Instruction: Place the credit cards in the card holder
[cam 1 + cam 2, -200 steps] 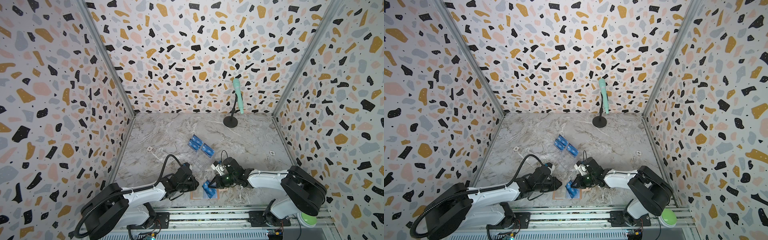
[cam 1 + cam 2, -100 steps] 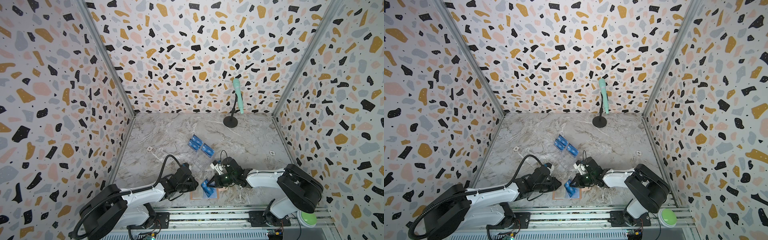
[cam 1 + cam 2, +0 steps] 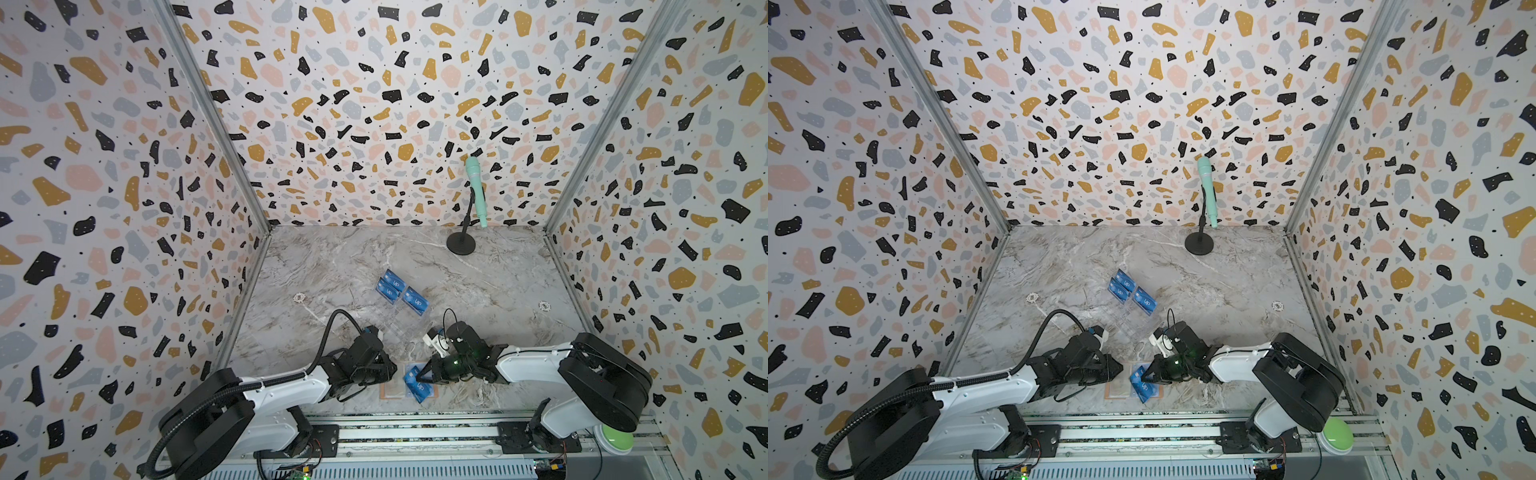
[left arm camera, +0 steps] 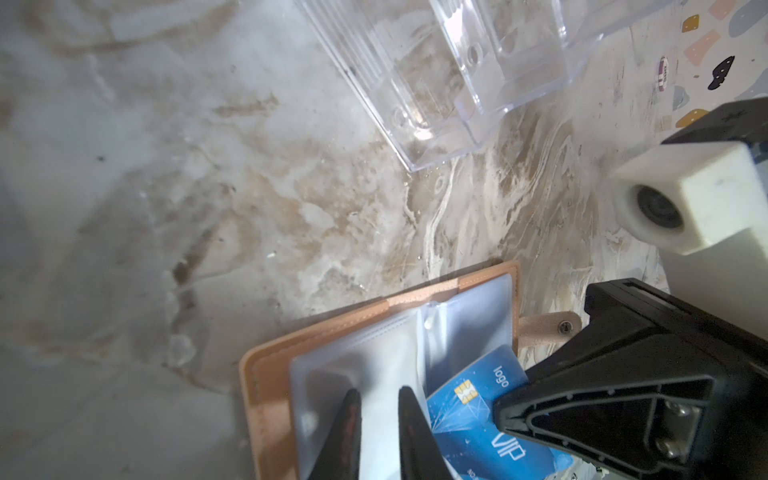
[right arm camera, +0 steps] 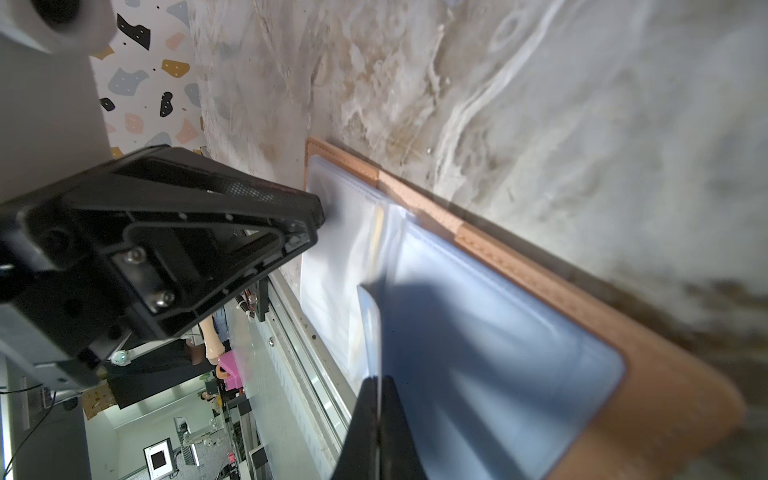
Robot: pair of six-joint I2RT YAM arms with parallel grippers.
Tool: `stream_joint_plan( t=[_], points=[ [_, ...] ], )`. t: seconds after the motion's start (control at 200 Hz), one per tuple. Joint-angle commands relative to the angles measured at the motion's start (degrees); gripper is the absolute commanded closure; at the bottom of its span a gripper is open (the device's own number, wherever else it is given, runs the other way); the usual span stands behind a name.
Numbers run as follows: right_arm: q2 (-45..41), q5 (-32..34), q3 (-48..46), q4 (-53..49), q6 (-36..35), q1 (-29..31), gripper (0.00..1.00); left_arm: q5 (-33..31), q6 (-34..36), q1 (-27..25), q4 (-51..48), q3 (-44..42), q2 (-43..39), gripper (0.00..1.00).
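The salmon-pink card holder [image 3: 392, 390] [image 3: 1116, 391] lies open near the table's front edge, clear sleeves up [image 4: 374, 345] [image 5: 498, 332]. My left gripper [image 3: 392, 370] [image 3: 1121, 370] [image 4: 380, 415] comes from the left, its narrow jaws part open around the clear sleeves. My right gripper [image 3: 419, 376] [image 3: 1144, 378] [image 5: 379, 399] is shut on a blue "VIP" credit card [image 4: 478, 415] [image 3: 417, 388], held edge-on, with its corner in at the sleeves of the holder's right half. More blue credit cards [image 3: 390, 284] [image 3: 1121, 286] stand further back.
A clear acrylic tiered stand [image 3: 401, 322] [image 4: 457, 75] holds the blue cards just behind both grippers. A mint microphone on a black stand [image 3: 461, 243] is at the back right. A green button [image 3: 615, 438] sits by the right arm's base. The metal rail runs close along the front.
My right gripper has edged slightly left with the blue card, toward the holder's sleeves. The left gripper has stayed put.
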Motion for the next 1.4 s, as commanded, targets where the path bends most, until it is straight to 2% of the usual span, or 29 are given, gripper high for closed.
stream_joint_plan(
  t=[0.0,0.746,1.061,1.316,1.391],
  points=[
    [-0.6,1.4,-0.4,-0.3,1.1,0.5,1.00,-0.9,0.3,-0.1,-1.8,-0.6,0.4,0.80],
    [6.3,5.2,0.8,11.8,5.1,0.5,1.00,-1.6,0.7,-0.7,-2.6,-0.9,-1.8,0.80],
    [7.5,4.6,-0.4,14.7,6.8,0.5,1.00,-3.3,3.8,-4.6,-7.2,-0.1,-5.5,0.79],
    [9.5,4.6,-1.6,18.1,7.9,0.6,1.00,-4.8,1.8,-6.8,-8.4,-2.1,-7.3,1.00],
    [9.5,4.7,-1.6,18.1,8.0,0.8,1.00,-5.4,1.2,-8.1,-9.0,-2.2,-7.3,1.00]
  ],
)
